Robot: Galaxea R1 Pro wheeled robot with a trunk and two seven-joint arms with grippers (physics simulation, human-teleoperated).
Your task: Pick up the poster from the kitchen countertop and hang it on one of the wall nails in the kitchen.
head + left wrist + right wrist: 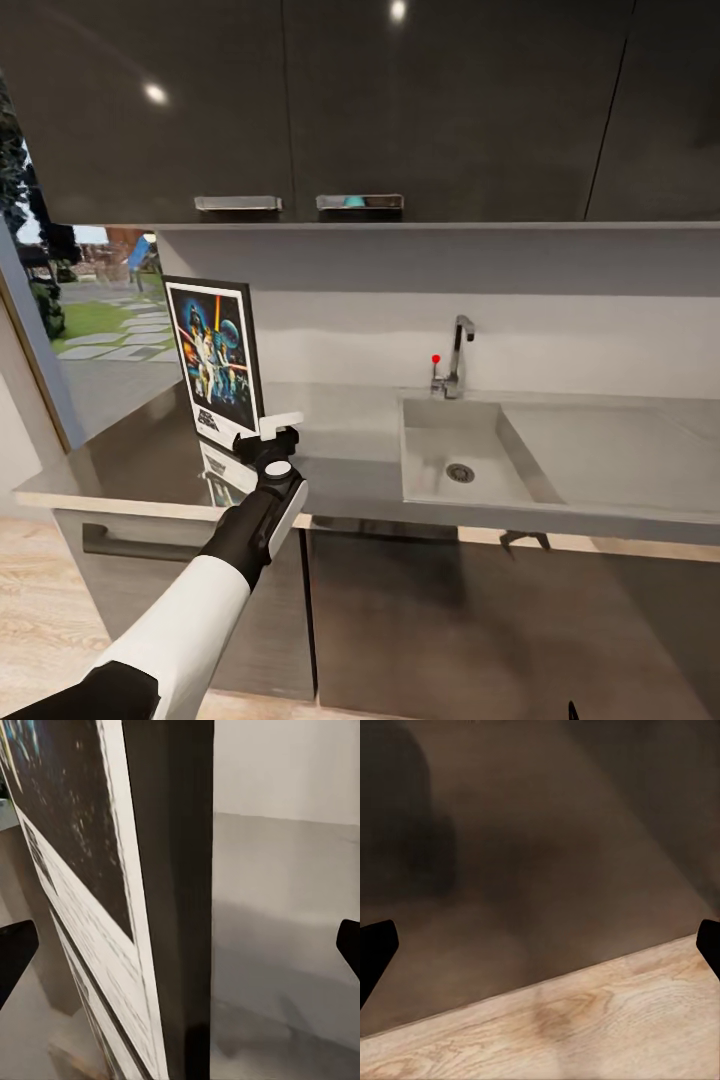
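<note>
head view: left gripper [268,438] at poster's lower corner, jaws spread, nothing clamped yet.
near to far: left wrist view shows fingertips [15,952] wide apart astride the frame edge. poster [214,362] stands upright on counter [120,460], left of sink [462,458]; a nudge could topple it before closing. right gripper [540,945] open over floor [585,1027].

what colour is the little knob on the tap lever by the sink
Red: the small knob on the chrome tap beside the sink, clearest in the head view.
</note>
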